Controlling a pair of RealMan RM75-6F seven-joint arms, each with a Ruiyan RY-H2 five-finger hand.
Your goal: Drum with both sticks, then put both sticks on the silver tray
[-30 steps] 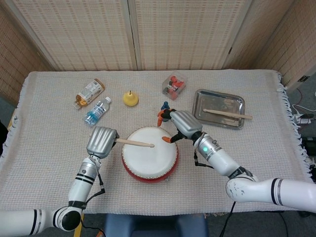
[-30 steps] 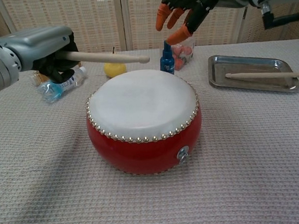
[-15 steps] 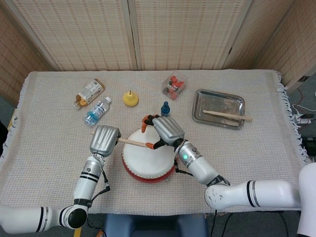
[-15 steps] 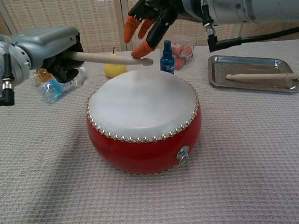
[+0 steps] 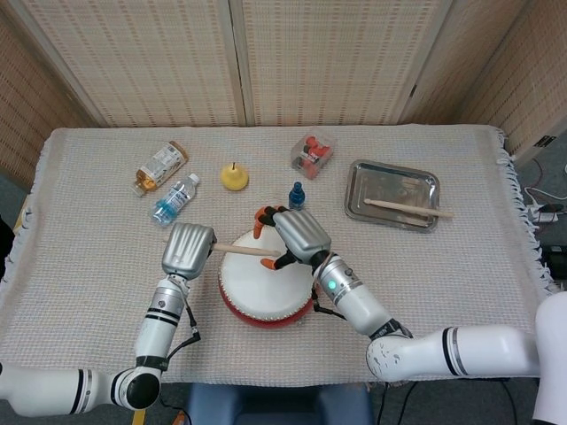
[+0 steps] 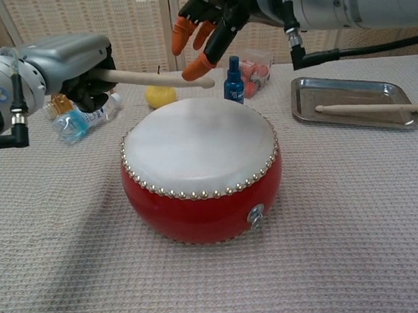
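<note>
left hand (image 6: pixel 68 62) fingers grip pale wooden stick (image 6: pixel 154 78) | right hand (image 6: pixel 218 17) fingers spread, empty, above red drum (image 6: pixel 201 171)

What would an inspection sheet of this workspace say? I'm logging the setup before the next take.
Surface: table under a woven cloth.
Job's things: red drum at centre; one stick in the tray; the other stick over the drumhead.
Clutter: water bottle, amber bottle, yellow fruit, blue bottle, clear box.
Hands: left hand holds a stick; right hand is at that stick's tip, fingers spread, contact unclear.
Cables: some at right floor edge.
Surroundings: wicker screens behind.
</note>
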